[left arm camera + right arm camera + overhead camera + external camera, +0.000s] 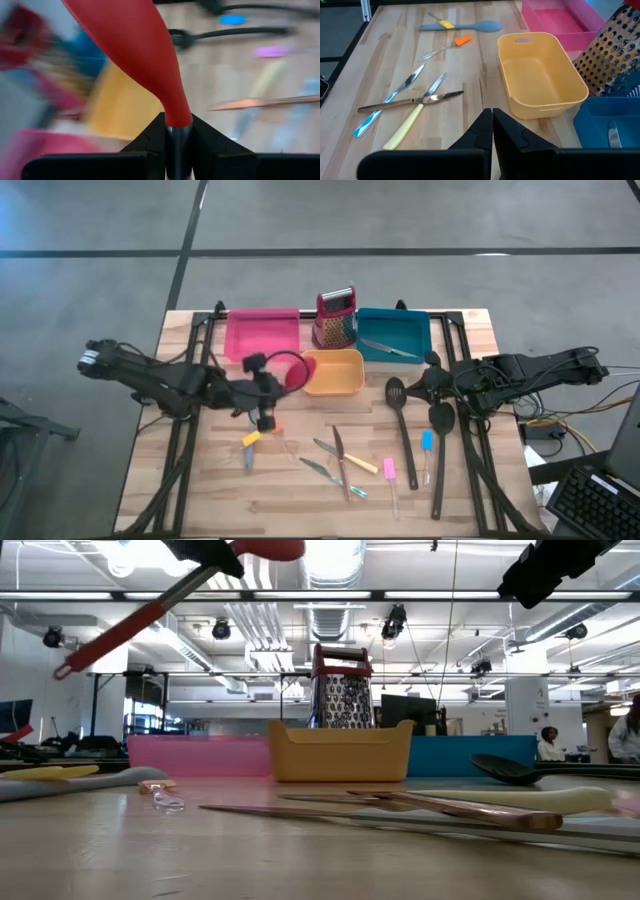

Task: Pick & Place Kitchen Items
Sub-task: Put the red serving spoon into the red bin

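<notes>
Red spoon in carry, lifted clear of the worktop; drop into a tray judged next.

The red spoon [290, 370], smooth glossy plastic with a broad rounded bowl tapering to a slim handle, is clamped at its neck in the left tool [262, 385], slanting in the air between the pink tray [262, 335] and the yellow tray [335, 373]. Judged step: transport. The next move calls for settling over one tray and letting go low enough that the long handle does not tip out. Other utensils lie loose on the pale wood-grain worktop [200, 480]: slim metal knives [340, 460], matte black spoons [400, 415], short pink and blue pieces. The perforated metal grater [336, 318] stands upright behind the yellow tray. The right tool [428, 385], fingers together on nothing, waits at the worktop's right side.
</notes>
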You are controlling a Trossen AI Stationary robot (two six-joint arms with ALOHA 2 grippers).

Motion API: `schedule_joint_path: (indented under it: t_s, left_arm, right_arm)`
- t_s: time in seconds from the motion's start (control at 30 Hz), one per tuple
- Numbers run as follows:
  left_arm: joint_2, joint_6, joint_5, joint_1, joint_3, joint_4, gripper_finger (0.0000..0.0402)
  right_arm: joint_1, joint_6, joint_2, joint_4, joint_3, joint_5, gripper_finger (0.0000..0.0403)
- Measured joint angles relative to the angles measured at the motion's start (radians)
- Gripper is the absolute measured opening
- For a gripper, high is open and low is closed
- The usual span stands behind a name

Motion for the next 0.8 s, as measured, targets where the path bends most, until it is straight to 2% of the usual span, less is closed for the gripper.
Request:
schedule_joint_path:
  t_s: [0.1, 0.33, 0.5, 0.7, 0.8]
  left_arm:
    - [-0.017, 0.050, -0.115, 0.020, 0.007, -0.059, 0.0053]
    - [-0.024, 0.136, -0.136, 0.181, 0.027, -0.126, 0.0053]
    - [-0.023, 0.166, -0.123, 0.372, 0.032, -0.157, 0.0053]
    - [-0.015, 0.204, -0.014, 0.588, 0.032, -0.182, 0.0053]
    - [0.005, 0.251, 0.000, 0.662, 0.032, -0.181, 0.0053]
  right_arm:
    - [0.000, 0.001, 0.000, 0.000, 0.000, 0.000, 0.0008]
    - [0.000, 0.000, 0.000, 0.000, 0.000, 0.000, 0.0008]
    - [0.000, 0.000, 0.000, 0.000, 0.000, 0.000, 0.0008]
    - [0.000, 0.000, 0.000, 0.000, 0.000, 0.000, 0.0008]
    - [0.000, 0.001, 0.000, 0.000, 0.000, 0.000, 0.0008]
